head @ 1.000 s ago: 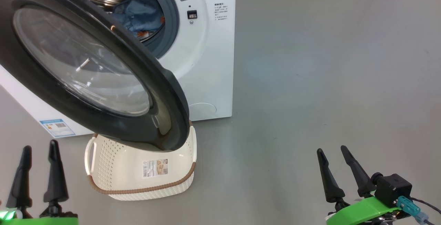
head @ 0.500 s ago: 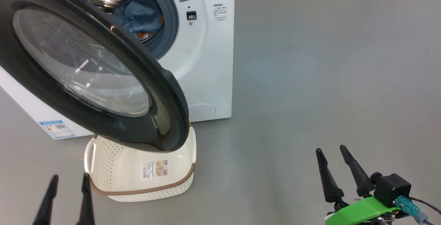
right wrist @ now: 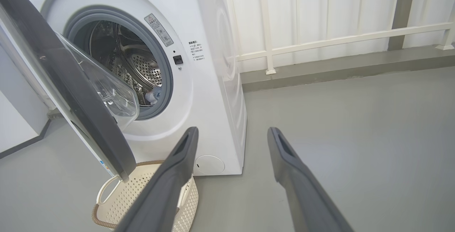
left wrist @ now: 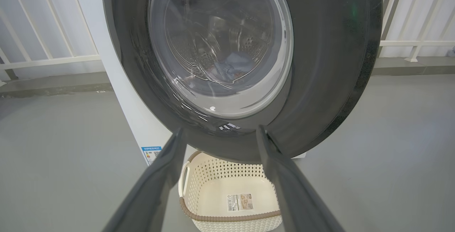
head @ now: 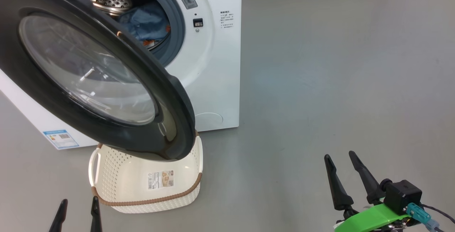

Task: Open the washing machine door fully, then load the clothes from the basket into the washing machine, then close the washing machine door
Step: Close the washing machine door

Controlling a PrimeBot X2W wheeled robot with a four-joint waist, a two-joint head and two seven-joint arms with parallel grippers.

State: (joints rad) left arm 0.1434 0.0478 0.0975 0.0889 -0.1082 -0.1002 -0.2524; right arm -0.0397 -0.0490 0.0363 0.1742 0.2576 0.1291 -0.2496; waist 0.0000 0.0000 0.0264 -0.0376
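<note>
The washing machine [head: 213, 65] stands at the upper left with its door [head: 46, 93] swung out toward me, overhanging the basket [head: 117, 175]. Light blue clothes [head: 147, 22] lie in the steel drum. The cream basket sits on the floor with only its paper label showing inside. My left gripper [head: 79, 203] is open at the bottom edge, just left of the basket. In the left wrist view this gripper [left wrist: 220, 129] points at the door's [left wrist: 320, 65] lower rim, above the basket [left wrist: 213, 175]. My right gripper [head: 339, 154] hangs open over the bare floor at the lower right, empty [right wrist: 233, 129].
Grey floor [head: 337, 82] stretches to the right of the machine. A white railing [right wrist: 320, 42] and wall run behind it. A blue energy label [head: 60, 139] sits low on the machine's front. The door's black edge [right wrist: 71, 93] juts out over the basket [right wrist: 135, 189].
My left gripper has sunk toward the bottom edge of the head view and shifted right, nearer the basket. The camera has tilted slightly. The right gripper, door and basket stay put.
</note>
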